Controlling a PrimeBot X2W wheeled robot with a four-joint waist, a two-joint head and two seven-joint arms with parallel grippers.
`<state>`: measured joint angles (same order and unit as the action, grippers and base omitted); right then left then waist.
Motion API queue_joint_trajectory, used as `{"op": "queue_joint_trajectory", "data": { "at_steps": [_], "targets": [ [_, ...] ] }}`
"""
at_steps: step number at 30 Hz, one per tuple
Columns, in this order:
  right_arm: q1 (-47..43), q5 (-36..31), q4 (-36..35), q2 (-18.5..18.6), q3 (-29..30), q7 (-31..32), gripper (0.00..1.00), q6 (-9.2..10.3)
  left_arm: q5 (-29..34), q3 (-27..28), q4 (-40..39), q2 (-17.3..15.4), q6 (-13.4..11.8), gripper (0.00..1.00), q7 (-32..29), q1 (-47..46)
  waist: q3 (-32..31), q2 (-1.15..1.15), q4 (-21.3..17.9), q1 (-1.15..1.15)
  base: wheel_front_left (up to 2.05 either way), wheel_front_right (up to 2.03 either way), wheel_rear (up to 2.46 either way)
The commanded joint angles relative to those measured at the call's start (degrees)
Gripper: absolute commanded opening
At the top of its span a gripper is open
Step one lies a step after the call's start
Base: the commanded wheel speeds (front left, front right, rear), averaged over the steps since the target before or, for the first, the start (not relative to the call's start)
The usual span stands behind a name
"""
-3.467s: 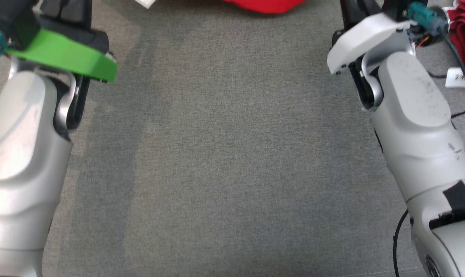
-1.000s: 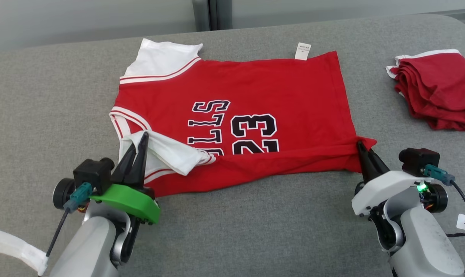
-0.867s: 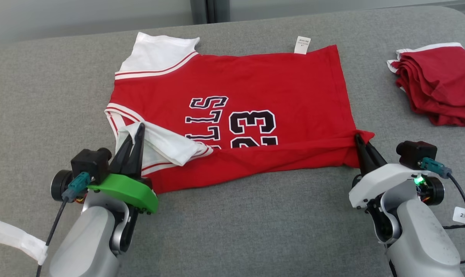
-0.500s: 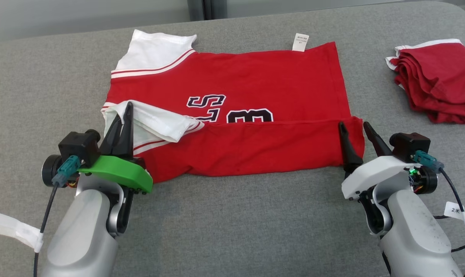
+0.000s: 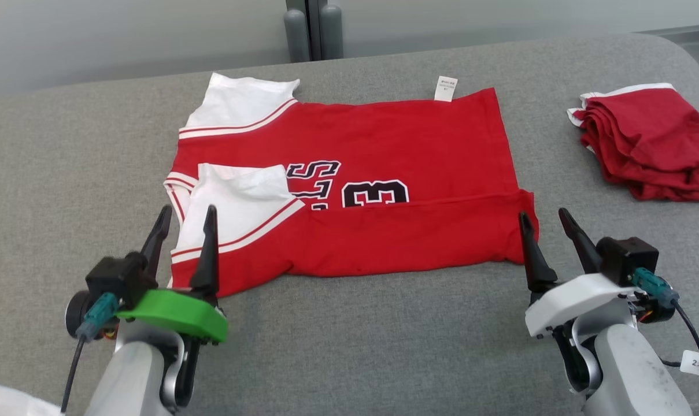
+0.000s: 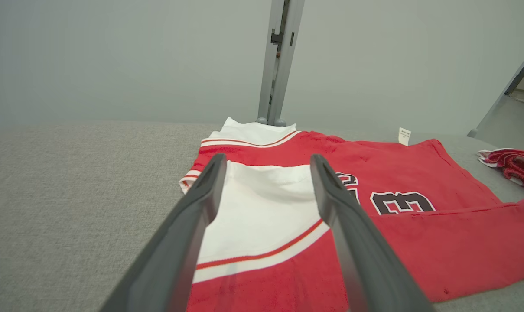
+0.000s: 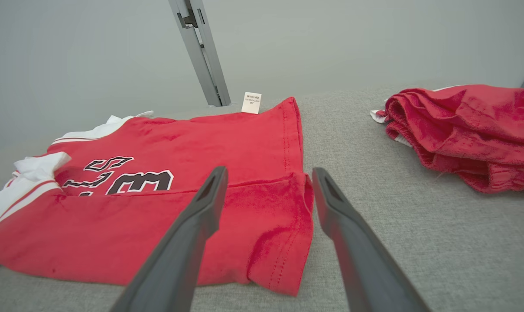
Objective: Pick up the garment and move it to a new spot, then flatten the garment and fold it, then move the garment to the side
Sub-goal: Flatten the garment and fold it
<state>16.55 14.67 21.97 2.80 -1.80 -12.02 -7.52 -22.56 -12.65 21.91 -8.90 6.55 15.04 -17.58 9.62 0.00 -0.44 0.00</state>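
The garment [image 5: 384,144], a red jersey with white sleeves and black lettering, lies on the grey padded surface with its near edge folded up over the print. My left gripper [image 5: 187,215] stands open just above the folded white sleeve [image 6: 262,203] at the garment's near left corner, holding nothing. At the near right corner [image 7: 279,225] my right gripper [image 5: 543,218] is open too, its fingers straddling the hem without gripping it. In both wrist views the dark fingers are spread wide with cloth lying free between them.
A crumpled dark-red cloth [image 5: 644,144] with white trim lies on the grey surface [image 5: 355,358] at the right. A grey post [image 5: 307,29] rises behind the far edge against a pale wall. Cables hang off my right wrist [image 5: 667,300].
Both grippers carried the garment's near edge forward over the print, laid it down and let go. The right opened first, then the left. The head camera also shifted.
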Motion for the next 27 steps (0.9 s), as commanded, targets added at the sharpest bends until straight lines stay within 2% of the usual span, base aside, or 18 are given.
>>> {"op": "queue_joint_trajectory", "data": {
  "at_steps": [1,6,13,19,27],
  "targets": [
    [-1.73,-1.13,-1.22,0.21,0.46,0.42,1.0,0.07,-0.51,0.72,-0.51,-0.35,0.27,1.0,0.16,2.38,-1.72,0.0,0.39,0.0,0.0,0.0,0.0],
    [-5.75,-2.71,-4.75,0.21,1.42,2.19,1.0,0.07,-2.66,2.24,-0.74,-0.96,-0.26,1.0,-0.92,8.47,-4.01,0.0,1.03,0.0,0.0,0.0,0.0],
    [-9.93,-3.86,-8.78,0.21,1.83,4.67,1.0,0.07,-8.1,4.07,-2.28,-0.8,-1.2,1.0,-8.19,13.89,-5.36,0.0,1.59,0.0,0.0,0.0,0.0],
    [-10.56,-4.24,-10.74,0.21,1.6,6.22,1.0,0.07,-12.37,5.14,-1.46,0.17,-1.88,1.0,-13.58,13.68,-4.06,0.0,0.55,0.0,0.0,0.0,0.0],
    [-8.64,-4.78,-12.12,0.2,1.24,7.35,1.0,0.07,-15.69,6.64,3.74,0.69,-1.62,1.0,-15.42,9.44,-0.52,0.0,-1.61,0.0,0.0,0.0,0.0]
  ]
}}
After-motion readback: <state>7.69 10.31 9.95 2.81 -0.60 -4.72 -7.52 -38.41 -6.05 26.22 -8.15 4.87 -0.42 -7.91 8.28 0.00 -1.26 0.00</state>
